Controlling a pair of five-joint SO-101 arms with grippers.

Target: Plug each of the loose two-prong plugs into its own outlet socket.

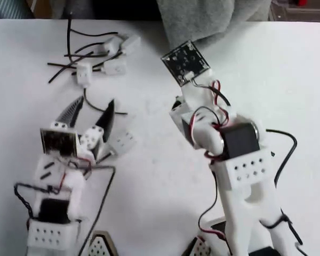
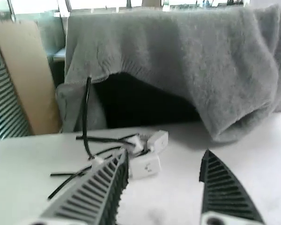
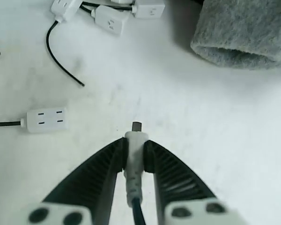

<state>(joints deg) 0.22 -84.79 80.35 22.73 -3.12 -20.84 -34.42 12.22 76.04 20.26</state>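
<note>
The right wrist view gives the grip up close: the right gripper [image 3: 136, 143] has its fingers clamped on a white plug [image 3: 134, 157], with the cord trailing back between them and the metal end pointing forward over the white table [image 3: 215, 117]. The same view puts the tangle of cords and sockets [image 3: 113, 13] far ahead of the plug and a lone socket [image 3: 46, 119] off to one side, well short of the tangle. The high view adds the layout. The lone socket [image 1: 122, 141] lies nearer the arms than the tangle of cords and sockets [image 1: 100, 60], apart from it, just beside one finger of the left gripper [image 1: 96, 101]. That gripper's fingers stand wide apart with nothing between them, tips aimed toward the tangle. The left wrist view looks past the spread left gripper [image 2: 165, 154] to the tangle [image 2: 146, 152]. Behind the tangle a grey cloth [image 2: 178, 61] hangs over the table's far edge.
</note>
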